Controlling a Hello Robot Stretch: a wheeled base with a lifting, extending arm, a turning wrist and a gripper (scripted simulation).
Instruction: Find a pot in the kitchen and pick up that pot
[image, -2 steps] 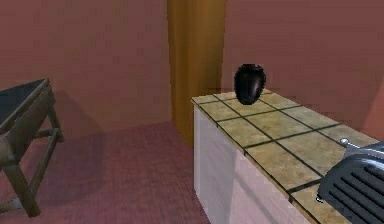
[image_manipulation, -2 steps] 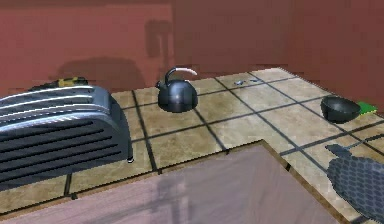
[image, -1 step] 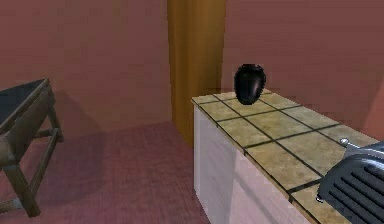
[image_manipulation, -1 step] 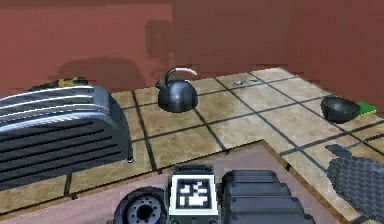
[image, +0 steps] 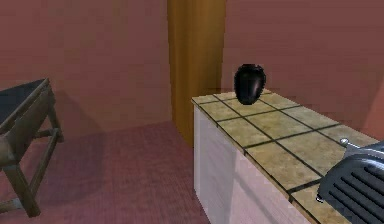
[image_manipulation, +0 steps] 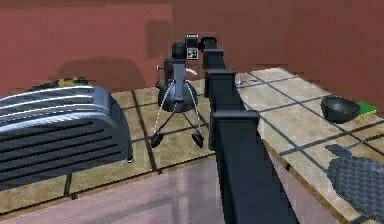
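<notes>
Where the tiled counter (image_manipulation: 290, 125) lies nearest, a ribbed silver toaster (image_manipulation: 60, 130) sits at the left and a dark mesh object (image_manipulation: 362, 178) at the right. Between them the arm (image_manipulation: 240, 150) reaches out. The gripper (image_manipulation: 178, 142) hangs over bare tile and holds nothing; how its fingers are set cannot be told. Farther right rests a dark vessel (image_manipulation: 340, 108); I cannot tell if it is the pot. A black vase (image: 250, 82) stands at the counter's far end.
</notes>
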